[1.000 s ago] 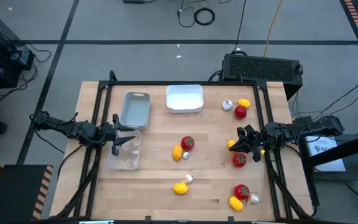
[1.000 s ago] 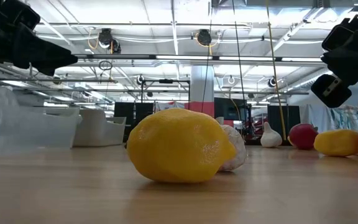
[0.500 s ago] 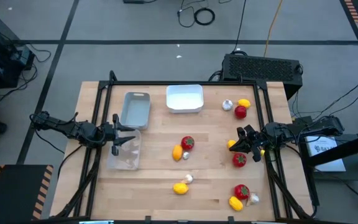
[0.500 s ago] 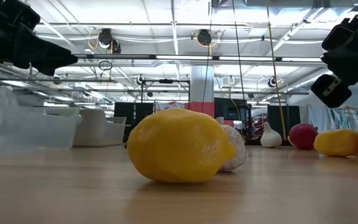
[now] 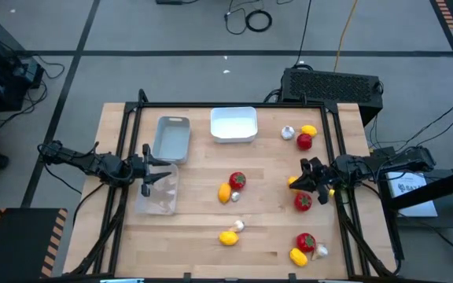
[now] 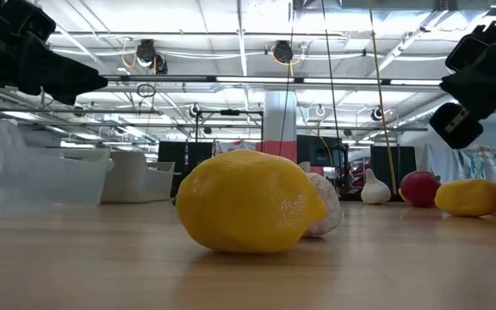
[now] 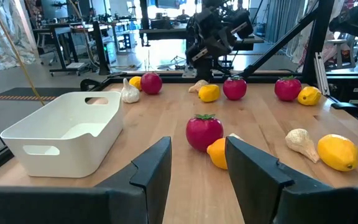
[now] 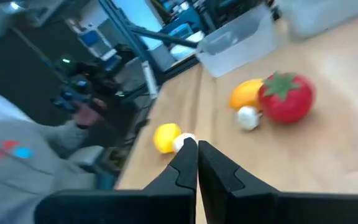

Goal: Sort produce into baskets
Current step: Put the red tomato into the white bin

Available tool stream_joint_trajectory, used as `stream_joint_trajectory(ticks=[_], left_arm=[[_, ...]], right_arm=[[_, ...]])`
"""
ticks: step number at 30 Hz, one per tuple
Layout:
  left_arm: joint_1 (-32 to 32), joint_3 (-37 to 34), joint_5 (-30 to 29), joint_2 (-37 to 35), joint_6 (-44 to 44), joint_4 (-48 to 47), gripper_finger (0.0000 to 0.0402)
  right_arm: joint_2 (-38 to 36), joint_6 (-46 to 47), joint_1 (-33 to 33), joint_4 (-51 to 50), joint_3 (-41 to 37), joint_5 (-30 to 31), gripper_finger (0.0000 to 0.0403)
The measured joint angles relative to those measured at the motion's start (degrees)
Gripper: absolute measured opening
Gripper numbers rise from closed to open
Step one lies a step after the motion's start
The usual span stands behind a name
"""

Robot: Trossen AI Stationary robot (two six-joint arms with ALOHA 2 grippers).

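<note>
Produce lies loose on the wooden table: a red fruit (image 5: 237, 181) with an orange one (image 5: 224, 192) and a garlic bulb mid-table, a yellow lemon (image 5: 228, 237) with garlic (image 5: 239, 226) near the front, and more red, yellow and garlic pieces along the right side. Three baskets stand at the back left: white (image 5: 233, 123), grey (image 5: 171, 137) and clear (image 5: 157, 196). My left gripper (image 7: 197, 149) hovers level over the clear basket (image 5: 163, 171), its fingers a little apart with nothing between them. My right gripper (image 8: 197, 144) hovers shut at the right (image 5: 303, 174), beside a yellow fruit (image 5: 293, 182) and a red one (image 5: 302, 201).
A black box with a grille (image 5: 333, 82) stands past the table's far right corner. A black frame rail (image 5: 234, 104) runs along the far edge. Bare wood lies between the baskets and the middle produce group.
My right gripper has turned slightly at the wrist while staying in place. Nothing on the table has moved.
</note>
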Motion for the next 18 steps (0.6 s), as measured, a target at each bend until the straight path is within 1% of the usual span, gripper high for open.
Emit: stream_joint_trajectory(ticks=[4, 6, 7, 10, 11, 12, 15, 18], left_arm=[[0.0, 0.0, -0.02, 0.0, 0.0, 0.07, 0.016], [-0.01, 0.0, 0.06, 0.0, -1.48, 0.07, 0.016], [-0.03, 0.0, 0.63, 0.0, -5.69, 0.07, 0.016], [-0.05, 0.0, 2.75, -0.02, -24.77, 0.09, 0.016], [-0.05, 0.0, 2.69, -0.01, -28.83, 0.24, 0.016], [-0.05, 0.0, 1.69, 0.0, -29.92, 0.61, 0.016], [0.01, 0.0, -4.16, -0.02, -29.57, 0.87, 0.016], [-0.01, 0.0, -10.16, 0.02, -30.31, 0.67, 0.016]], right_arm=[[0.0, -8.82, -0.01, 0.73, -0.02, 8.15, 0.0004], [0.02, -10.28, 0.0, 2.16, -0.02, 12.38, 0.0004], [0.05, -10.46, -0.02, 3.23, -0.02, 13.94, 0.0004], [0.53, -9.69, -0.02, 8.24, -0.02, 16.76, 0.0004], [0.82, -8.67, -0.02, 10.42, -0.02, 17.15, 0.0004], [1.19, -8.02, -0.02, 12.59, -0.02, 17.35, 0.0004], [2.78, -8.49, -0.02, 19.52, -0.02, 17.29, 0.0004], [5.28, -9.27, -0.02, 23.9, -0.02, 17.18, 0.0004]])
